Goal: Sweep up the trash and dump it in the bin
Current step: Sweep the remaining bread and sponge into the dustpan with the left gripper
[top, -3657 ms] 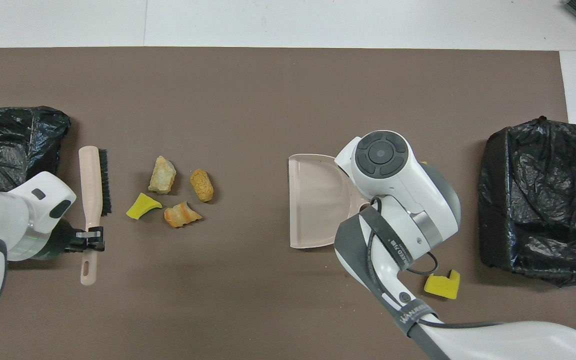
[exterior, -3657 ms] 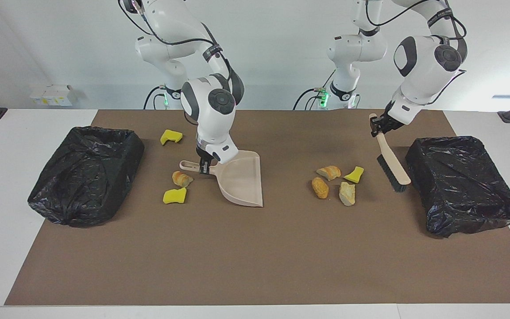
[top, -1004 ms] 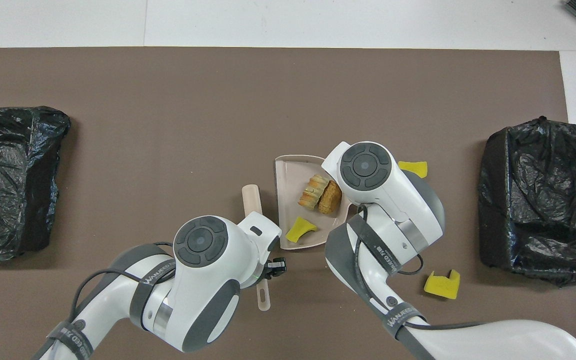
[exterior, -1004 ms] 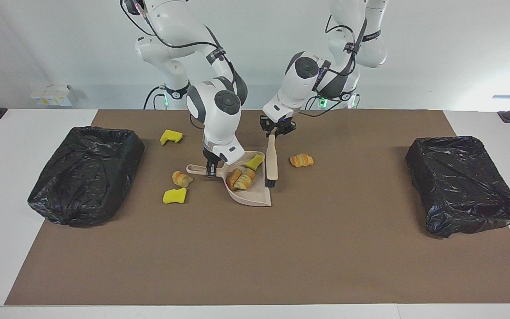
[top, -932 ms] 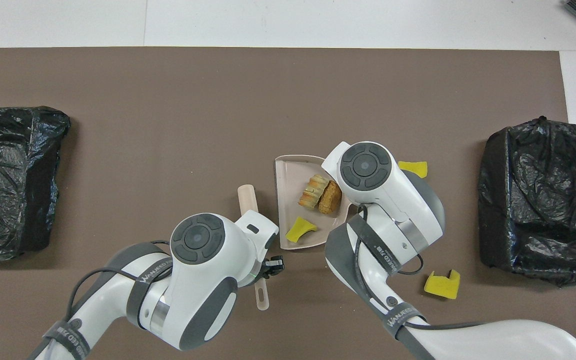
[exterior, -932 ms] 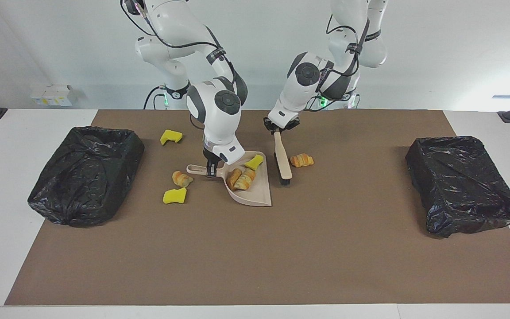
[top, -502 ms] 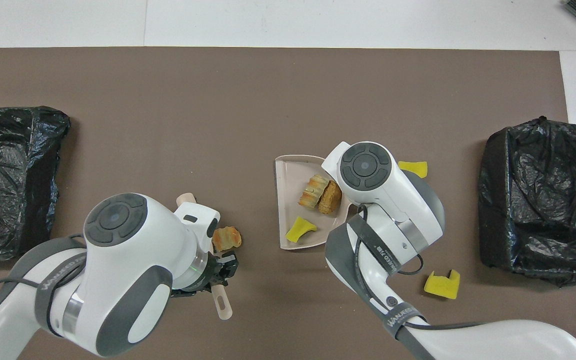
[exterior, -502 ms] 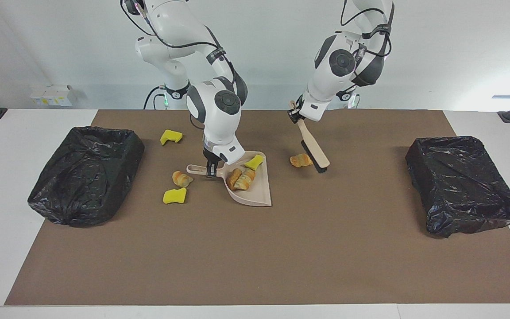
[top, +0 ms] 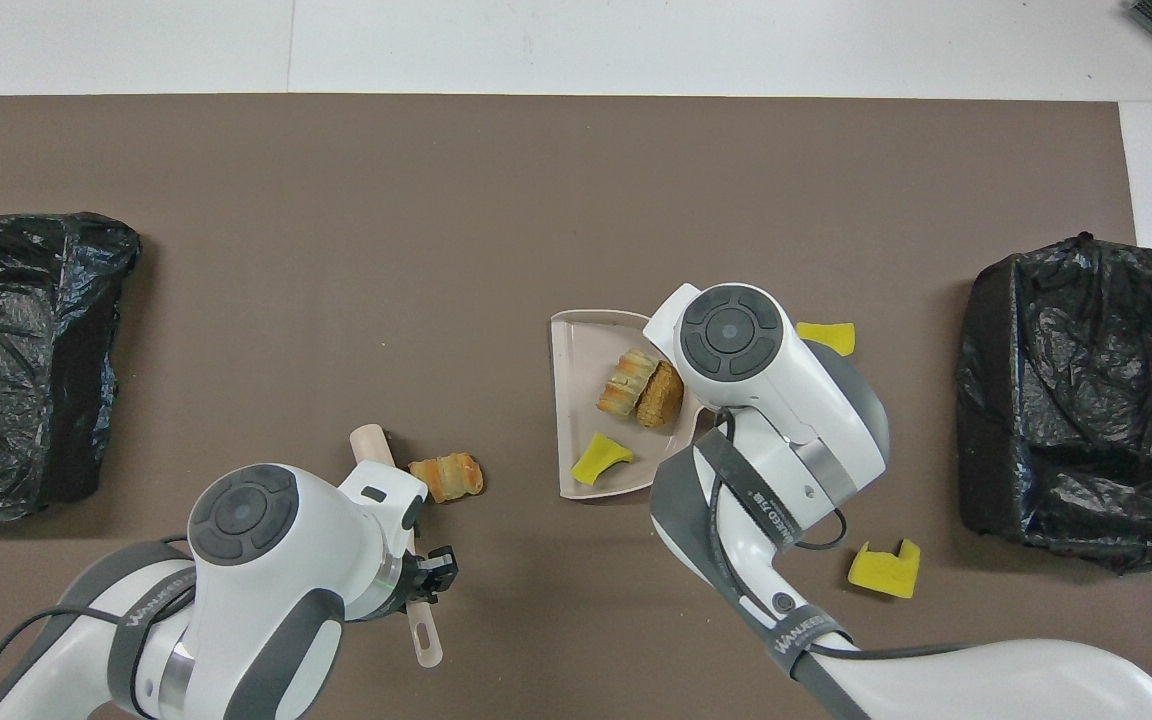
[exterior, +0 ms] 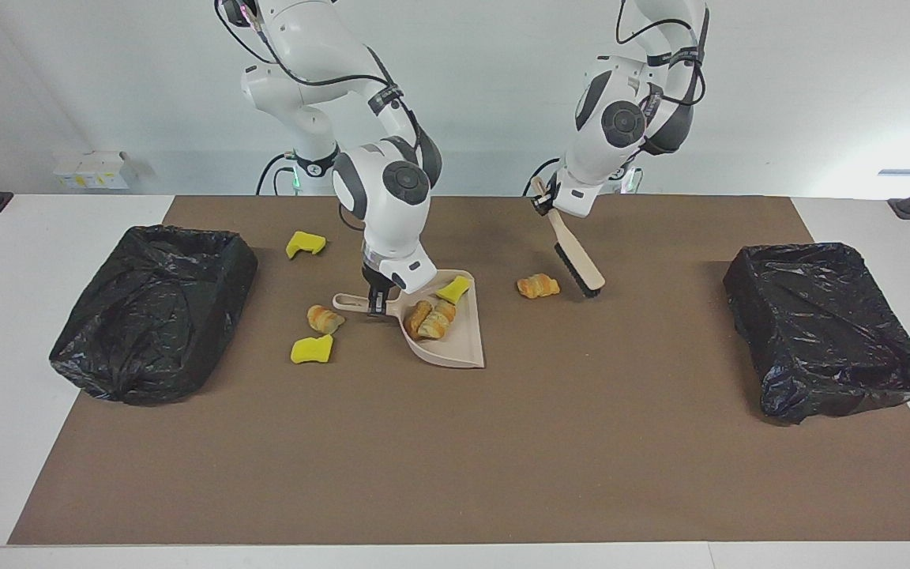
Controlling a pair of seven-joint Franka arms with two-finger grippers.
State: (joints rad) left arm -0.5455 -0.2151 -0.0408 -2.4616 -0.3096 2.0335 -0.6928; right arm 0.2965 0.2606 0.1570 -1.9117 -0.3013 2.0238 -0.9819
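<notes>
Since half a second ago, the left pincer [exterior: 540, 199] has carried the brush [exterior: 576, 258] slightly toward the left arm's end, bristles now clear of the lone bread chunk [exterior: 538, 285] beside them on the tabletop [exterior: 455, 442]. It is clamped on the brush handle. The right pincer [exterior: 377, 301] grips the dustpan [exterior: 447, 336] handle; two bread chunks [exterior: 430, 318] and a sponge piece [exterior: 453, 290] lie in the pan. Another bread chunk [exterior: 324, 318] and two sponge pieces [exterior: 312, 348] sit near the right pincer.

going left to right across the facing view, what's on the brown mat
black bin → yellow sponge piece and sponge piece nearer the camera → bread chunk → dustpan → loose bread chunk → brush → second black bin
</notes>
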